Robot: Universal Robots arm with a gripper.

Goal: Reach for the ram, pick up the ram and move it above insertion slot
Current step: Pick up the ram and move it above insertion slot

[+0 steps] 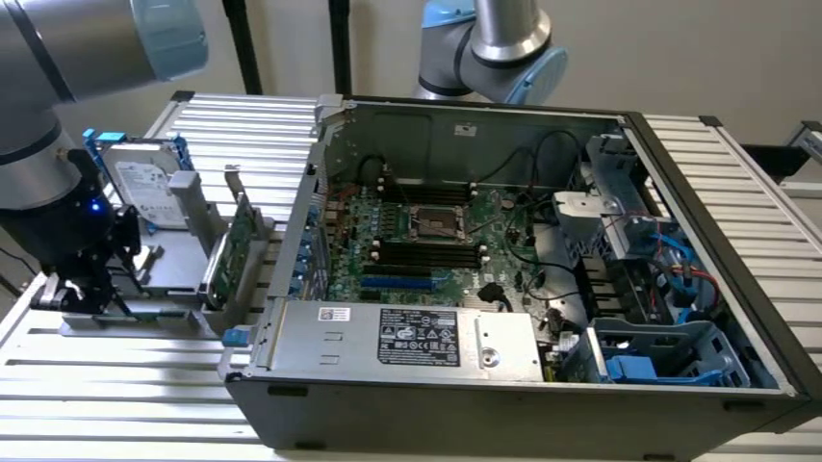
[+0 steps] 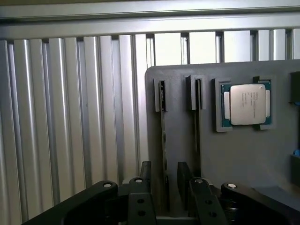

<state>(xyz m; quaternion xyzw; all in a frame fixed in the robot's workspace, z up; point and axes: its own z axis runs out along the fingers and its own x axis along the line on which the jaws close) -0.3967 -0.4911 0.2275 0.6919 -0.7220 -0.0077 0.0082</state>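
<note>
Black jaws stand open, the thin edge-on ram stick (image 2: 164, 140) between them, upright in a grey holder tray (image 2: 243, 159). Reaching looks done; grasp, lift and carry to the long black insertion slot (image 1: 424, 252), far off, remain.

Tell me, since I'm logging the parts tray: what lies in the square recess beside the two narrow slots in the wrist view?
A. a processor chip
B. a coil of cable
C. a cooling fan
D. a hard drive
A: a square processor chip with a silver lid on a green board lies in that recess of the grey tray.
</note>
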